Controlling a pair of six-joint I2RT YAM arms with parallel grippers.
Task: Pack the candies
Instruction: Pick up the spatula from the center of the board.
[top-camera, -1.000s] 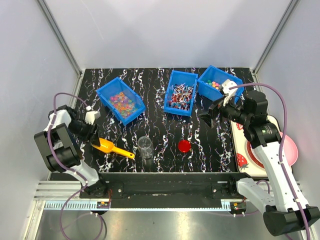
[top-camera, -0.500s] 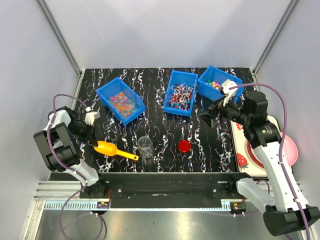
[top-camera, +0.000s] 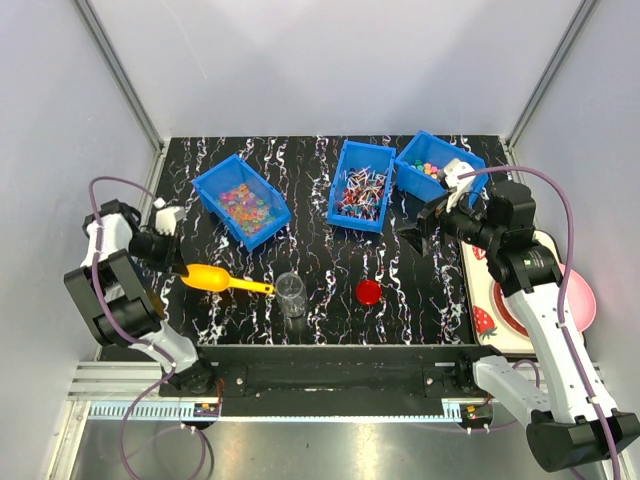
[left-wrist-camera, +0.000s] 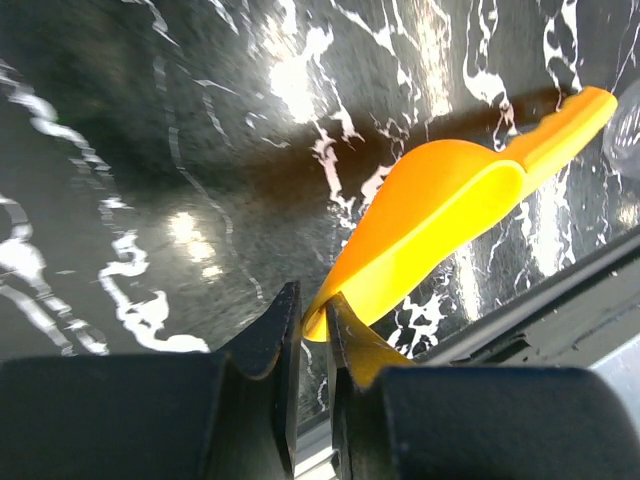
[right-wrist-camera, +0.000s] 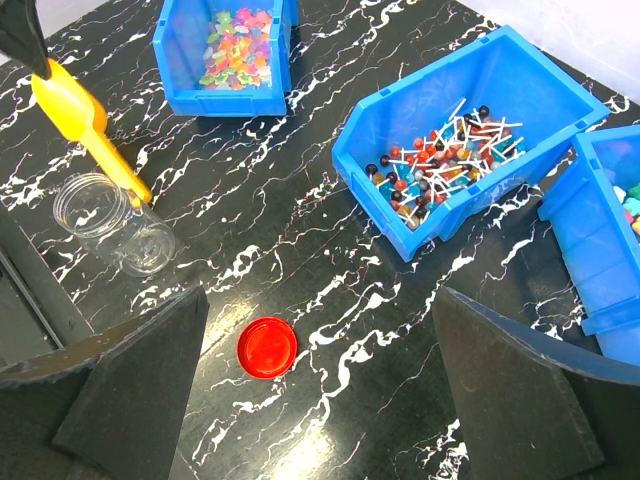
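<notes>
left end effector (left-wrist-camera: 312, 325) is clamped on the rim of the scoop (left-wrist-camera: 440, 210), right end effector (right-wrist-camera: 315, 385) hangs spread wide over the desk (top-camera: 310, 205), candies (top-camera: 245, 205) sit in three blue bins (top-camera: 206, 186) at the back

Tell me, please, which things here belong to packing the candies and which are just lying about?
For the job: candies, blue bins, scoop, jar, lid.
Lying about: strawberry-print tray, pink plate.
</notes>
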